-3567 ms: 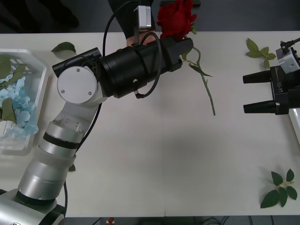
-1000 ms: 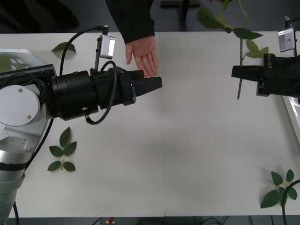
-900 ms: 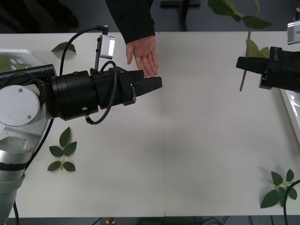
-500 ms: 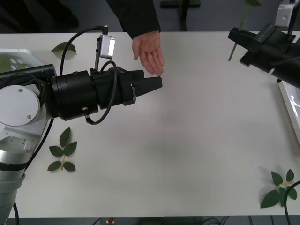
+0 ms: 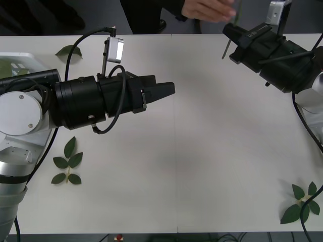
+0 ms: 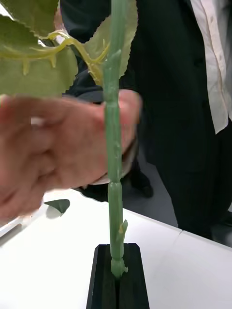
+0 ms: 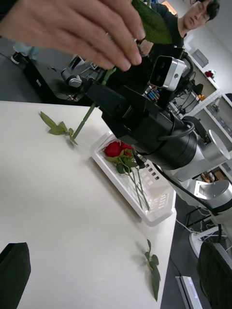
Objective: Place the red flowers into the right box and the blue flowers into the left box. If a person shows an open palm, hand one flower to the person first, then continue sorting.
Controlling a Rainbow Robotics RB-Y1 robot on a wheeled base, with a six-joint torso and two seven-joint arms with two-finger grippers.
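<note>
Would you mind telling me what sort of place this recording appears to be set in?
Probably a robotics lab or workshop. A plain white table holds sorting props, such as a white slotted tray with red roses, and behind it stand shelves and benches crowded with equipment.

A broad white tabletop [image 5: 202,166] with a matte surface runs edge to edge in the front view, a faint seam running down its middle. Beyond its far edge lies dark grey floor [image 5: 45,17] (shadowed, with little detail). The base of a stand or chair [image 5: 194,4] sits on that floor at the top of the front view. In the left wrist view the room behind is a lab: a dark workbench [image 7: 53,77] cluttered with equipment, pale shelving [image 7: 205,104] along the far wall carrying small items, and a light-coloured wall above. The lighting is even and diffuse, throwing only soft shadows on the tabletop.
</note>
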